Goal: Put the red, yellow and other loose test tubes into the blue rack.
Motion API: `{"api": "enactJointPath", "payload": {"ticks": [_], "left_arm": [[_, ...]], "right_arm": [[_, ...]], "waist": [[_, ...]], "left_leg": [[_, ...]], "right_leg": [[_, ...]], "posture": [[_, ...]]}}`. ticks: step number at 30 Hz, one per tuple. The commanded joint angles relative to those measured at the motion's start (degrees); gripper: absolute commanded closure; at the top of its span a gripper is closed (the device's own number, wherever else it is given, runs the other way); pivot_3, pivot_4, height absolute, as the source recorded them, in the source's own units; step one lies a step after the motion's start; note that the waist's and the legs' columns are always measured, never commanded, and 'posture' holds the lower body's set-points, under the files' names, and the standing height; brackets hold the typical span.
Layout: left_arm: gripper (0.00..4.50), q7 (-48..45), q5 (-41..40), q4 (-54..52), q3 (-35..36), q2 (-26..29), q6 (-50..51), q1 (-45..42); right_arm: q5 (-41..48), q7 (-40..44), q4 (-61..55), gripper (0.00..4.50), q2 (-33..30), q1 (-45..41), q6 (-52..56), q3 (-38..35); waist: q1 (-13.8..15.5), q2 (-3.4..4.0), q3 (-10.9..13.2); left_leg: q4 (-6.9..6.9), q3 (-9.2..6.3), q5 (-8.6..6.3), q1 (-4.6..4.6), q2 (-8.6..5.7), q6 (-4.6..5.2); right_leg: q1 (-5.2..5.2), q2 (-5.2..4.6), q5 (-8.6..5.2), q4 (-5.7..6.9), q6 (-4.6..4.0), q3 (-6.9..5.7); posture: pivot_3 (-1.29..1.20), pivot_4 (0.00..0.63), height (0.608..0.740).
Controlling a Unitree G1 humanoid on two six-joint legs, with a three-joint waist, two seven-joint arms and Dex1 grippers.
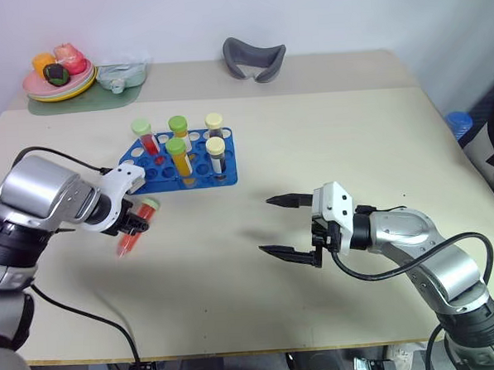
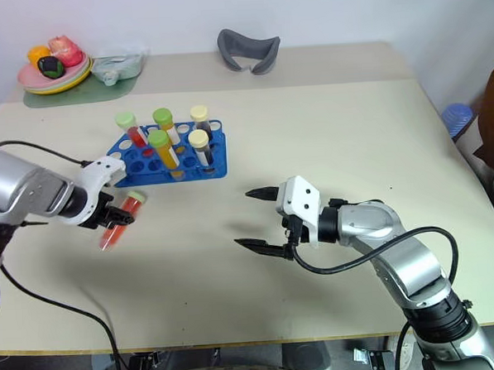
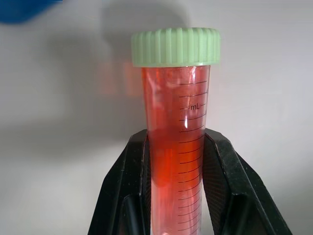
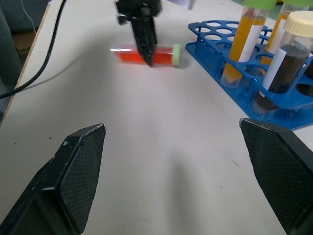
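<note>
Now | blue rack [image 1: 159, 169]: five capped tubes upright | left gripper [image 1: 133, 220] clamps one red tube [image 1: 137, 225] | right gripper [image 1: 284, 227] spread, empty.

"mL" by grad. marks on red test tube [image 3: 178, 147]

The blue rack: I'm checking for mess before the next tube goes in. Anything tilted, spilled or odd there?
No spill shows. In the blue rack, five capped tubes stand, several leaning rather than plumb; the red-filled one tilts most. The only tube off the rack is the red tube gripped by the left tool, lying nearly flat, cap on.
</note>
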Motion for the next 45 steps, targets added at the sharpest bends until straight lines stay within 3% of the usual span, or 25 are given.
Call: {"api": "enactJointPath", "payload": {"ticks": [1, 3, 7, 11, 18, 21, 25, 38, 45], "left_arm": [[3.68, -2.4, -2.7, -6.9, 11.9, 3.8, -1.4, 7.7], [3.68, -3.4, -3.2, -9.3, 23.6, 1.8, -7.9, 15.7], [3.68, 0.5, 0.0, -16.4, 43.8, -9.6, -27.1, 27.3], [3.68, 9.7, 4.2, -19.1, 50.6, -22.2, -43.2, 28.1], [3.68, 24.5, 18.2, -12.4, 43.1, -38.9, -70.8, 23.7], [3.68, 25.2, 24.0, -6.2, 37.9, -42.3, -81.8, 24.6], [3.68, 24.6, 25.6, 0.9, 33.8, -45.9, -90.3, 24.2], [3.68, 24.9, 25.8, 12.1, 30.6, -48.4, -99.9, 22.3], [3.68, 24.7, 24.6, 11.2, 30.0, -49.6, -99.5, 24.0]], "right_arm": [[1.0, -0.2, -3.4, 0.00, -0.5, 1.3, -0.4, -1.2], [1.0, -0.5, -3.9, 0.00, -0.5, 2.0, -0.4, -1.4], [0.0, -1.8, -3.4, 0.00, 0.7, 1.8, -1.0, -0.5], [-1.0, -3.7, -1.7, 0.00, 3.4, 0.7, -1.8, 0.8], [-3.5, -7.3, 2.6, 0.00, 9.4, -3.0, -5.1, 1.4], [-3.8, -7.9, 2.4, 0.00, 10.7, -3.4, -5.2, 1.9], [-4.0, -9.0, 1.4, 0.00, 11.1, -2.4, -4.5, 2.1], [-4.1, -12.0, -0.9, 0.00, 10.2, -0.6, -3.8, 1.2], [-3.8, -11.9, -0.5, 0.00, 10.2, -1.0, -3.7, 1.3]], "waist": [[0.1, 0.02, 0.0], [0.3, 0.02, 0.0], [0.5, -0.09, 0.0], [0.6, -0.08, 0.0], [0.6, -0.22, -0.1], [0.5, -0.21, -0.1], [0.4, -0.21, -0.1], [0.4, -0.20, -0.1], [0.4, -0.20, -0.1]], "left_leg": [[-0.02, 0.01, 0.00, 0.00, 0.01, 0.00], [0.00, 0.01, 0.00, 0.00, 0.01, 0.00], [0.06, 0.04, 0.01, 0.01, 0.00, -0.01], [0.08, 0.02, 0.01, 0.02, 0.00, -0.01], [0.11, 0.03, 0.01, 0.03, -0.02, -0.02], [0.09, 0.03, 0.01, 0.03, -0.02, -0.02], [0.08, 0.03, 0.01, 0.03, -0.02, -0.01], [0.09, 0.02, 0.01, 0.05, -0.02, -0.01], [0.08, 0.02, 0.01, 0.06, -0.02, -0.02]], "right_leg": [[-0.01, -0.01, 0.00, -0.01, 0.00, 0.01], [0.00, -0.02, 0.00, 0.01, -0.01, -0.01], [0.07, -0.09, 0.00, -0.01, -0.01, -0.02], [0.12, -0.09, 0.01, -0.06, -0.01, -0.03], [0.14, -0.09, 0.03, -0.05, 0.00, -0.03], [0.12, -0.09, 0.04, -0.04, 0.00, -0.03], [0.11, -0.08, 0.04, -0.04, 0.00, -0.03], [0.13, -0.07, 0.04, -0.02, 0.01, -0.03], [0.15, -0.07, 0.03, -0.02, 0.01, -0.03]], "posture": [[0.00, 0.150, 0.740], [0.00, 0.150, 0.740], [0.00, 0.150, 0.740], [0.00, 0.150, 0.740], [0.00, 0.150, 0.740], [0.00, 0.150, 0.740], [0.00, 0.150, 0.740], [0.00, 0.150, 0.740], [0.00, 0.150, 0.740]]}}
